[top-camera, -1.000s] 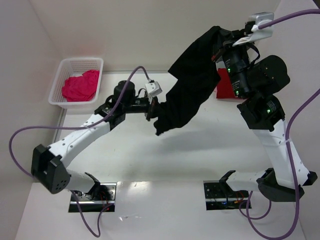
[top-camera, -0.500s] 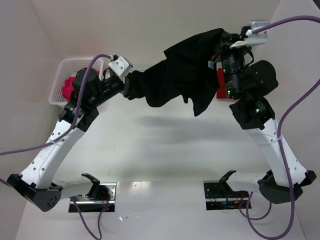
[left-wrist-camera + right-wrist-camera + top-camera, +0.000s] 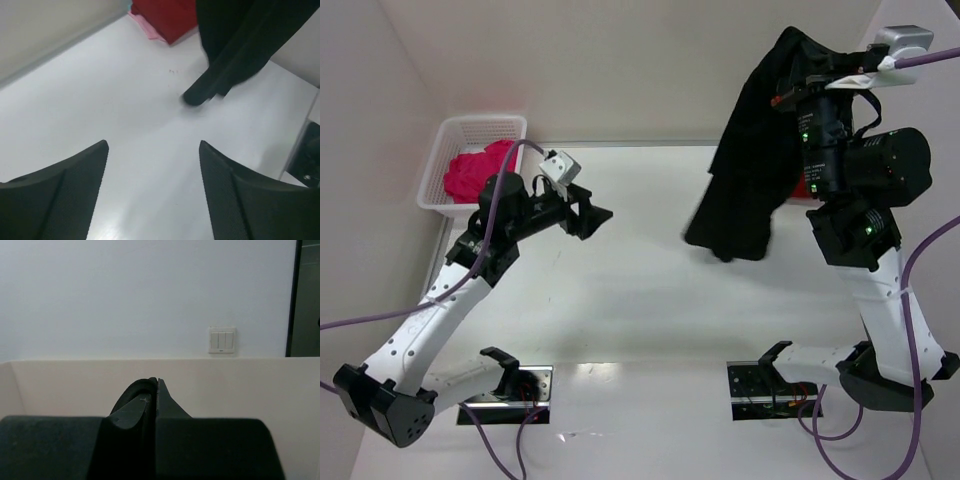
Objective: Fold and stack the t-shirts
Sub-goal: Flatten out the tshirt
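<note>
Well along, I'd say. The black t-shirt (image 3: 750, 190) dangles unfolded below the right gripper (image 3: 156, 390), whose fingers are pressed together on its top edge. The white basket (image 3: 480, 125), back behind the left gripper (image 3: 152, 147), holds the crumpled pink t-shirt (image 3: 478, 175). The dark red t-shirt (image 3: 167, 15), ahead of the left fingers, looks folded. Those fingers are spread, nothing between them. Two folds plus stacking left.
</note>
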Available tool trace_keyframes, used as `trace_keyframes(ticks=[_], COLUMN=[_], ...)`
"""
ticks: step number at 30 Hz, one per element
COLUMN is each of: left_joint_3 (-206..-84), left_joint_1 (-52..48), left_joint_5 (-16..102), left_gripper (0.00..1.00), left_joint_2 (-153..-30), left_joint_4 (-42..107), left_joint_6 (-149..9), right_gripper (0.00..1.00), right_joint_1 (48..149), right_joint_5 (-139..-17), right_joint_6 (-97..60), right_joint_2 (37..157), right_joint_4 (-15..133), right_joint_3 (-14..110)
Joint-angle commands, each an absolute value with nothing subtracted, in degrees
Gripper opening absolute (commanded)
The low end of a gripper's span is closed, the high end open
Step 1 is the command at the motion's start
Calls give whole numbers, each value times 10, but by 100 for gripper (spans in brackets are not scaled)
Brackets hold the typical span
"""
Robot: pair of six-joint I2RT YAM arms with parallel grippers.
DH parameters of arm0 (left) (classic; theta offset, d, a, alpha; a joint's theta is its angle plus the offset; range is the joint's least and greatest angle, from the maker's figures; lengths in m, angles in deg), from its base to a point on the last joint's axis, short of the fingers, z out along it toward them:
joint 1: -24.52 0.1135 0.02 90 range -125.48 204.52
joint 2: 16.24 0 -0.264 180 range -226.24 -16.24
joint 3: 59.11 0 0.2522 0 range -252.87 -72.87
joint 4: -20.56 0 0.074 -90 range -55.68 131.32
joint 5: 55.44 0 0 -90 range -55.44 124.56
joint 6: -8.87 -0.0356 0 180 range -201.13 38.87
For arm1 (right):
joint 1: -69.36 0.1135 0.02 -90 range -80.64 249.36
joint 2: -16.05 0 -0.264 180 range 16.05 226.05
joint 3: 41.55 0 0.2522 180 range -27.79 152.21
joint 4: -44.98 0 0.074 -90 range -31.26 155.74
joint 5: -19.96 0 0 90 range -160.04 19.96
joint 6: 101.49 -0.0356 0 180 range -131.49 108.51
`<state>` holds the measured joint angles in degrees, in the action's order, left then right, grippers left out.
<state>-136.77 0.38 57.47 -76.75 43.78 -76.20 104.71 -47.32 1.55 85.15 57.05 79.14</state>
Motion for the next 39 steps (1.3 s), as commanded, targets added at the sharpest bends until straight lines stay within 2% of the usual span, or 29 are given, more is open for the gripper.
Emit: trace_keyframes(ticks=[1, 6, 13, 18, 23, 29, 36, 39], left_joint_3=[-1329, -1304, -1334, -1346, -1357, -1385, -1423, -1455], left_joint_1=[4, -33, -134, -178, -221, -256, -256, -256], left_joint_5=[622, 688, 638, 546, 372, 166, 78, 86], left_gripper=[82, 91, 100, 100, 100, 100, 100, 96], left_joint_2=[-749, -765, -841, -870, -895, -952, -1074, -1125], left_joint_4=[377, 328, 307, 255, 232, 214, 111, 80], left_joint_6=[-695, -683, -715, -699, -671, -649, -685, -733], right_gripper=[0, 0, 0, 0, 0, 0, 0, 0], right_joint_1=[1044, 1044, 1044, 1044, 1044, 1044, 1044, 1044], right_joint_5=[-497, -497, -439, -386, -316, -294, -344, -370], right_joint_6=[17, 17, 0, 13, 20, 2, -51, -56], right_joint_2=[859, 871, 906, 933, 948, 960, 946, 928], right_joint_4=[550, 556, 587, 617, 630, 659, 691, 691], right_joint_3=[815, 815, 829, 836, 836, 849, 851, 839])
